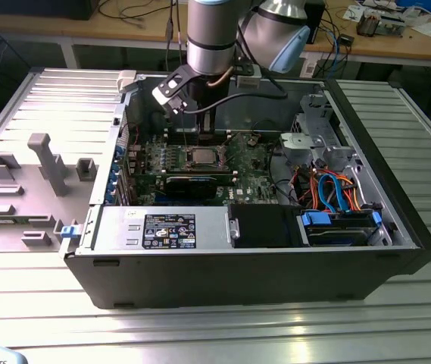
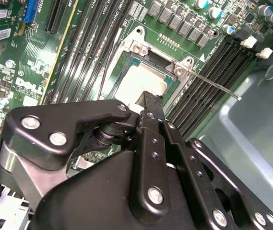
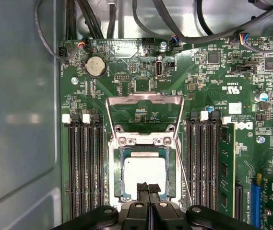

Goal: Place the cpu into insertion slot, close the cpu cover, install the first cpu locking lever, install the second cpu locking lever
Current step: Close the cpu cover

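Chip (image 3: 145, 170) seated in socket (image 3: 118, 178), cover (image 3: 145, 99) flipped back.
From the exterior view's left: gray tray (image 1: 18, 182), then open computer case (image 1: 238, 265), with gripper (image 1: 201, 144) low over its green board (image 1: 253, 163). Fingers (image 3: 142, 188) pressed together, holding nothing, tips at the chip's edge in both wrist views.

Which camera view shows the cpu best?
The first wrist view: the cpu faces the camera squarely inside the insertion slot. The second wrist view shows it slanted, partly behind the gripper; the exterior view, a tiny pale square.

Pale silver cpu (image 3: 145, 172), green motherboard (image 3: 201, 79)
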{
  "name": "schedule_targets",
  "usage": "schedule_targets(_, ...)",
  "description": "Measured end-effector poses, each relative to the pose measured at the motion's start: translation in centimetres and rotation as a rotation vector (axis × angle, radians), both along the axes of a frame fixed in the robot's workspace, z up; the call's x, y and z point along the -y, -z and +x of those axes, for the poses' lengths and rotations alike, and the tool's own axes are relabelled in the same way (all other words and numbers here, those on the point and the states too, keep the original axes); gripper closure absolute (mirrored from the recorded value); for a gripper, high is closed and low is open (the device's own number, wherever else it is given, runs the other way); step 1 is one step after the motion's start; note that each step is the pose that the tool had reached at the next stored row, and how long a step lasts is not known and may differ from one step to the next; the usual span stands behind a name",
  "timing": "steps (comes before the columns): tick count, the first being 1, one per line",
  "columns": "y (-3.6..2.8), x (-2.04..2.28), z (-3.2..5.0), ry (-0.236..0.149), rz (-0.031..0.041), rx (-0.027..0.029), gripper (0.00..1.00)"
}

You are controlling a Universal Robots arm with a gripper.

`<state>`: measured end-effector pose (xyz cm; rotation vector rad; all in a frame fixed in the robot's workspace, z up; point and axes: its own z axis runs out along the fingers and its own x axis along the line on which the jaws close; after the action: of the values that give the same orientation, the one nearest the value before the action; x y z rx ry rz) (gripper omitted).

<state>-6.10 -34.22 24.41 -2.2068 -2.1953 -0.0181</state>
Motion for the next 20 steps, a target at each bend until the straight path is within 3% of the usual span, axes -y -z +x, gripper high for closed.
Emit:
schedule_targets(4, -0.35, 0.00, 0.00, -0.011, -0.0002, 0.0000, 0.89)
schedule_targets(7, -1.10, 0.00, 0.00, -0.011, -0.0006, 0.0000, 0.89)
schedule_targets(11, -1.64, 0.00, 0.00, -0.011, -0.0005, 0.0000, 0.89)
schedule_targets(14, -2.51, -0.01, 0.00, -0.011, -0.0006, 0.0000, 0.89)
schedule_targets(20, -2.82, -0.01, 0.00, -0.015, -0.0004, 0.0000, 0.89)
